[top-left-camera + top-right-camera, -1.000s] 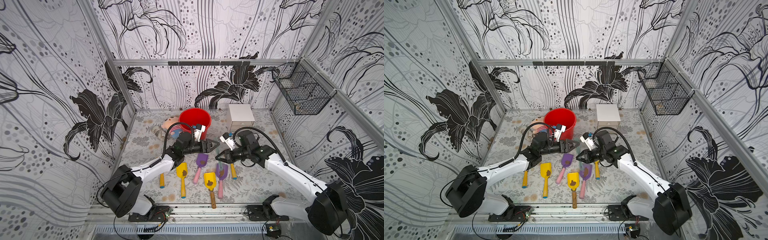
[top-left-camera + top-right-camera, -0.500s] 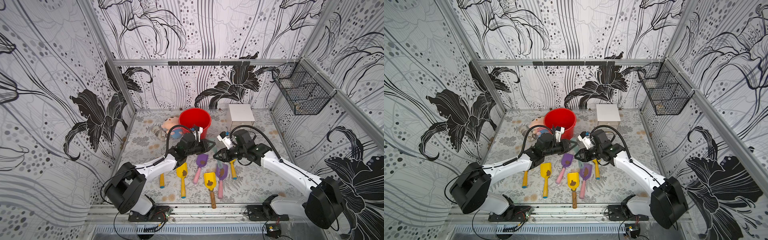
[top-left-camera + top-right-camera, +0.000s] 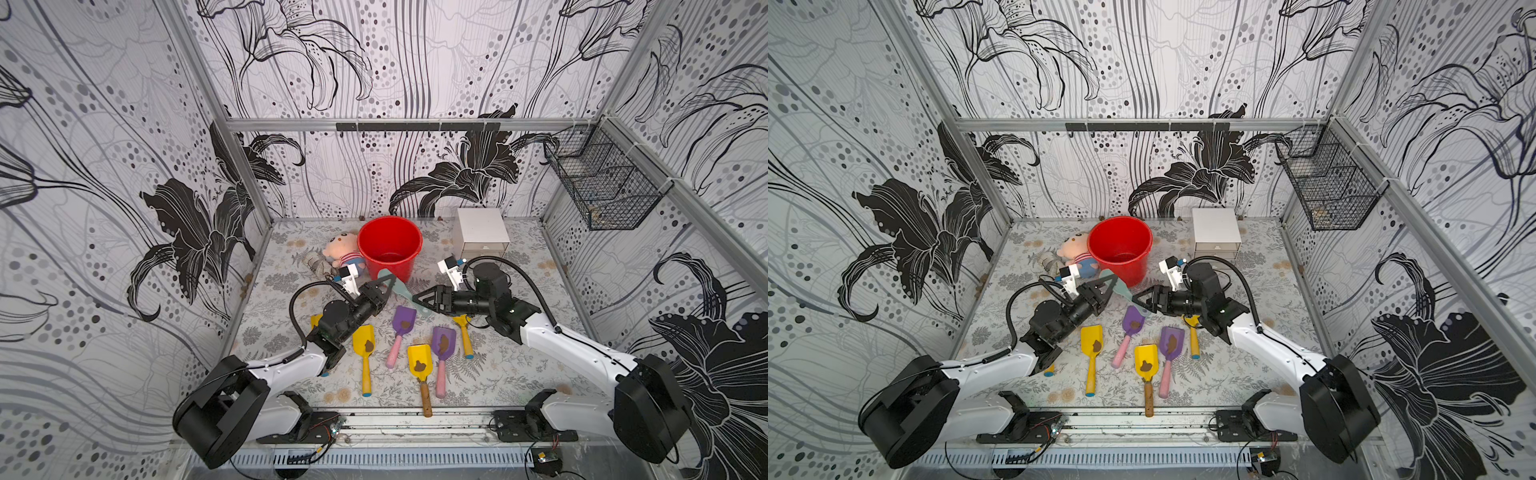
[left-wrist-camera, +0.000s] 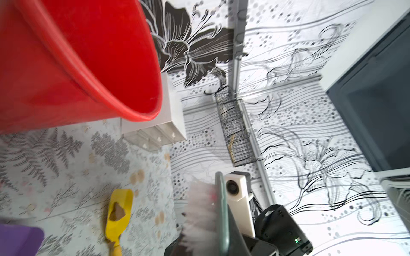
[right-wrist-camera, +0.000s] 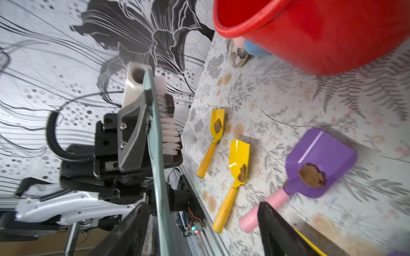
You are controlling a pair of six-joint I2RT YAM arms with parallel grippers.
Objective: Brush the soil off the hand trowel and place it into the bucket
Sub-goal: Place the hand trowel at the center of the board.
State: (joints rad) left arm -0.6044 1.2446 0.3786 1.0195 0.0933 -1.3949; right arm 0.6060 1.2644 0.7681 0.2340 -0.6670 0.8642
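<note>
**Brush in the left claw, right claw spread wide, trowels lying dirty on the mat**

Starting at the left, a plush toy [image 3: 343,249] lies on the mat just beside the bucket [image 3: 397,269]. The bucket stands upright toward the back.

Just in front of the bucket, my left gripper [image 3: 384,286] is clamped tight on the bristle head of a teal brush [image 3: 402,292] and holds it above the mat. The brush handle runs rightward into the gap of my right gripper [image 3: 417,300]. The right wrist view shows those jaws spread wide, with the handle passing close to one finger. I cannot tell whether it touches.

Nearer to me, the trowels lie flat on the mat in a loose row, apart from both claws:
- a yellow trowel [image 3: 365,361]
- a purple trowel [image 3: 401,328] with a pink handle
- a wooden-handled yellow trowel [image 3: 424,390]
- a second purple trowel [image 3: 440,374]

Each carries a brown clump of soil [image 3: 369,345] on its blade. Two more yellow ones are partly hidden under my arms.

Further right, a white drawer box [image 3: 480,228] sits at the back beside the bucket. A wire basket [image 3: 602,187] hangs on the right wall.
</note>
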